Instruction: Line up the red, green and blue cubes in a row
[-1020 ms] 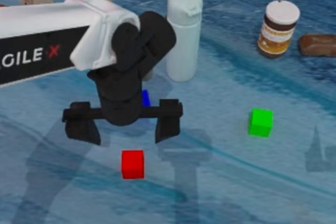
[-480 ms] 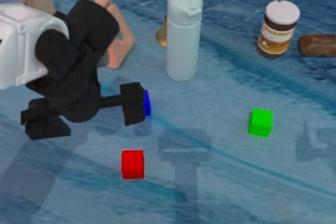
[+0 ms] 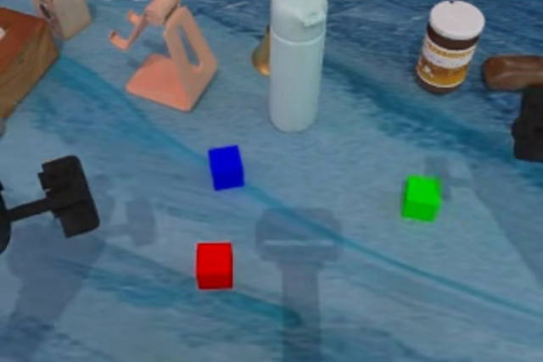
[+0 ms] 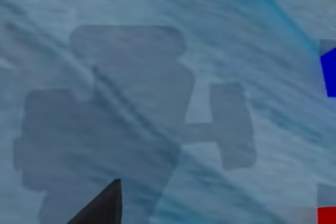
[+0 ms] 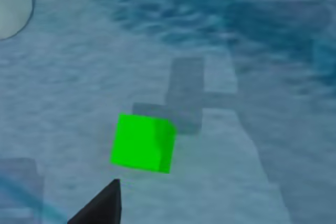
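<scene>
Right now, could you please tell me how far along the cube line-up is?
Nothing looks finished: the blue cube, red cube and green cube lie scattered on the table, not in a row. Neither gripper holds anything; the left gripper is at the table's left edge, the right gripper at its right edge, near the green cube. All the lining up remains.

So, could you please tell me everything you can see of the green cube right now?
The green cube is a small, plain, glossy bright-green block with sharp edges and no markings. It sits flat on the blue streaked table, towards the right side, turned slightly askew. Nothing touches it: the blue cube and red cube lie well off to its left. The right wrist view shows it from close above, one side face shaded darker, with a shadow falling beside it.
</scene>
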Robot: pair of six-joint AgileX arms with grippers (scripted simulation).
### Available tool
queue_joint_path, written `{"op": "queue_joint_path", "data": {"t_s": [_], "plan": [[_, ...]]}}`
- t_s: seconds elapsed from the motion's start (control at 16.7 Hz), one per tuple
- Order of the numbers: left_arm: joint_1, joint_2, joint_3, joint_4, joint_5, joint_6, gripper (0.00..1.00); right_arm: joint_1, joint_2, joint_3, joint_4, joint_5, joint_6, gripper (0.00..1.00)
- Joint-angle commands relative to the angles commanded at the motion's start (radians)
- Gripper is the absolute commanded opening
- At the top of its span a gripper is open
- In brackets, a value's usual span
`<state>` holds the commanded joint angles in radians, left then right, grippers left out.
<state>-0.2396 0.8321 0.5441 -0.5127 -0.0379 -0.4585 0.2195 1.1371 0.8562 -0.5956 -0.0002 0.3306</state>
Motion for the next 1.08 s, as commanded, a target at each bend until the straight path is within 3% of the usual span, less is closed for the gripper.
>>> {"op": "queue_joint_path", "data": {"t_s": [0.54,0.78,1.08], "plan": [[0.219,-0.665,-0.469,0.391,0.026,0.344,1.0,0.148,0.761,0.581,-0.403,0.0,0.224,1.0],[0.256,-0.808,-0.536,0.497,0.036,0.443,1.0,0.18,0.914,0.716,-0.482,0.002,0.273,1.0],[0.26,-0.832,-0.544,0.513,0.038,0.459,1.0,0.185,0.938,0.736,-0.493,0.002,0.28,1.0]]}}
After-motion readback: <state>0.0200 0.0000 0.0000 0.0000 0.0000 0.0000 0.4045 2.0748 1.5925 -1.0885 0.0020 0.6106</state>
